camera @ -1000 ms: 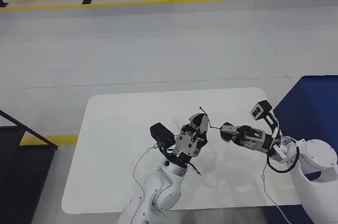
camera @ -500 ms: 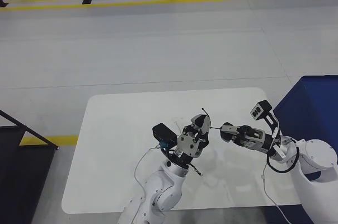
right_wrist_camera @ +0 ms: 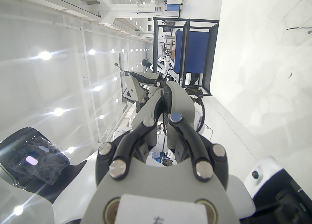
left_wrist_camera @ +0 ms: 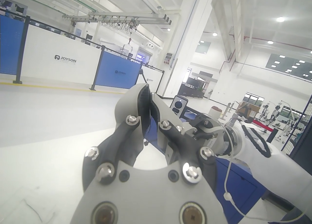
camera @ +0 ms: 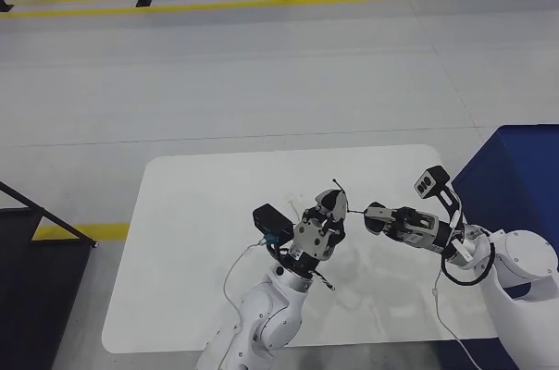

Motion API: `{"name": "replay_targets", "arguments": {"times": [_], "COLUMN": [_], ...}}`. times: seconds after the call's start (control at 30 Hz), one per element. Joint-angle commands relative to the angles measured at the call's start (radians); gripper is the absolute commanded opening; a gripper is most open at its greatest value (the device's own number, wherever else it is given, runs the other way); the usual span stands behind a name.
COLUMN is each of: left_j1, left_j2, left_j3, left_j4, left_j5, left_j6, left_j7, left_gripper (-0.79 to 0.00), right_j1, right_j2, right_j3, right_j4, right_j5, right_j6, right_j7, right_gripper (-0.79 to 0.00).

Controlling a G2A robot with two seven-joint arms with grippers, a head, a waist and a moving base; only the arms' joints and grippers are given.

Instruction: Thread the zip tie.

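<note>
My left hand (camera: 332,205) hung above the middle of the white desk (camera: 196,240), its fingers pressed together on the zip tie (camera: 336,190). One thin black end of the tie stood up past my fingertips, pointing away from me. From the same grip another stretch ran across the small gap to the right. My right hand (camera: 372,215) sat there, just beside the left, fingers likewise closed and, as far as I could judge, nipping the far end of that stretch. Both hands were raised off the desk, so the tie touched nothing but me. The tie was too fine for me to make out which end carried the head.

I took the step in hand to be lining up tail and slot, with the threading not yet done. To do it well, I reckoned one hand should act as a fixed vice. Only the other should travel, in small, slow corrections. The strip looked thin and springy, so I judged that a grip close to the tip would stop it bowing aside when pushed. I wanted the tip square to the opening and fed along the strip's own line rather than across it. Squeezing harder would not have helped, and loosening either grip before the tip was caught risked dropping the tie.
</note>
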Motion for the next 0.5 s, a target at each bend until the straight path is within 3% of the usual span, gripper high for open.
{"name": "replay_targets", "arguments": {"times": [0.0, 0.47], "left_j1": [-0.001, -0.017], "left_j2": [0.000, -0.007], "left_j3": [0.000, 0.000], "left_j4": [0.002, 0.020], "left_j5": [-0.002, -0.077], "left_j6": [0.010, 0.041], "left_j7": [-0.002, -0.027], "left_gripper": [-0.785, -0.785], "right_j1": [0.000, -0.018], "right_j2": [0.000, -0.002], "right_j3": [0.000, 0.004], "right_j4": [0.000, -0.016], "right_j5": [0.000, 0.018], "right_j6": [0.000, -0.023], "right_j7": [0.000, -0.051], "right_gripper": [-0.785, -0.785]}}
